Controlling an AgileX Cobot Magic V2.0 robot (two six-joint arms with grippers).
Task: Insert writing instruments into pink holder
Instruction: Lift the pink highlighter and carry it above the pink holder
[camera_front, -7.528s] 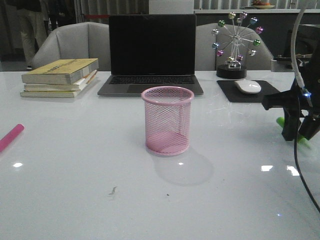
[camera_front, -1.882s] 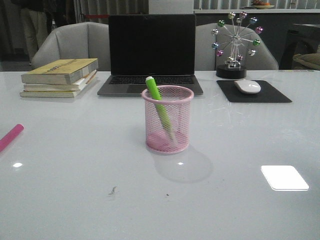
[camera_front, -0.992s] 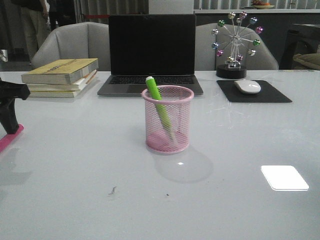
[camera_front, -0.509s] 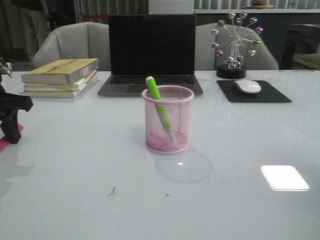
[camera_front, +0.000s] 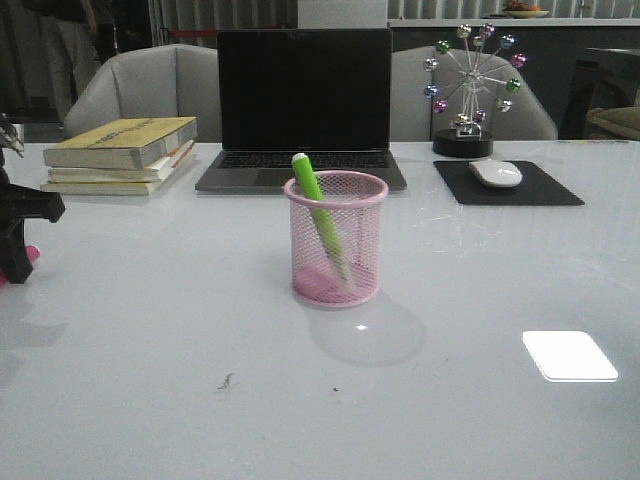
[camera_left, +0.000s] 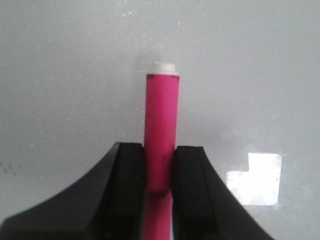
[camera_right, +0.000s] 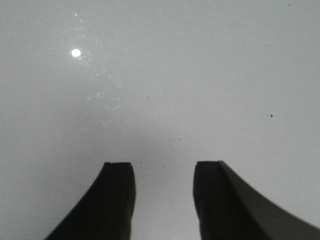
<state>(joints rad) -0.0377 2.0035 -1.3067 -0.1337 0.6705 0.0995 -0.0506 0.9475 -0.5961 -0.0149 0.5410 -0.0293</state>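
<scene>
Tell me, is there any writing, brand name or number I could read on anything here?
No text is legible in any view.
Top yellow-covered book in the stack: faint marks on the cover, too blurred to read.
Open dark laptop: screen is black, keyboard lettering too small to read.
Magenta pink highlighter pen between the left gripper's fingers: no print visible.

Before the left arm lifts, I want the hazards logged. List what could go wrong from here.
1. The left gripper pinches the pink pen near one end, so it may pivot or slip when lifted.
2. The green pen already leans across the pink holder, leaving less opening; the pink one could catch on it or the rim.
3. A knock might tip the light mesh cup.
</scene>
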